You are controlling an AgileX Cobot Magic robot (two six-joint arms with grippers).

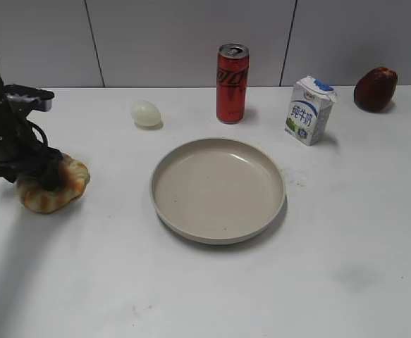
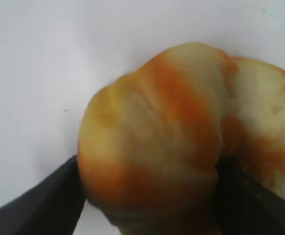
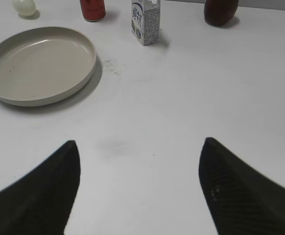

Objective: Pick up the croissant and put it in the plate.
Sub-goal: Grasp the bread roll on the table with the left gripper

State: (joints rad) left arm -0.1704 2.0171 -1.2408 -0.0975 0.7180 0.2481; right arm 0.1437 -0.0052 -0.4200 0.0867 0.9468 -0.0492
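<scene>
left fingers (image 2: pixel 147 196) apparently clamped on the croissant (image 2: pixel 181 142), right fingers (image 3: pixel 140 191) spread wide, holding nothing

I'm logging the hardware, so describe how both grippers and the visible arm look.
The left arm is black with bundled black cables and a small grey block near its top. The left gripper has dark, matte, wedge-shaped fingers. The right gripper has two black tapered fingers with a faint woven, speckled texture. No markings or labels are visible.

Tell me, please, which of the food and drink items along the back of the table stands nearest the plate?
The red soda can, upright just behind the plate. The milk carton comes close behind, the egg farther left, and the apple is farthest.
</scene>
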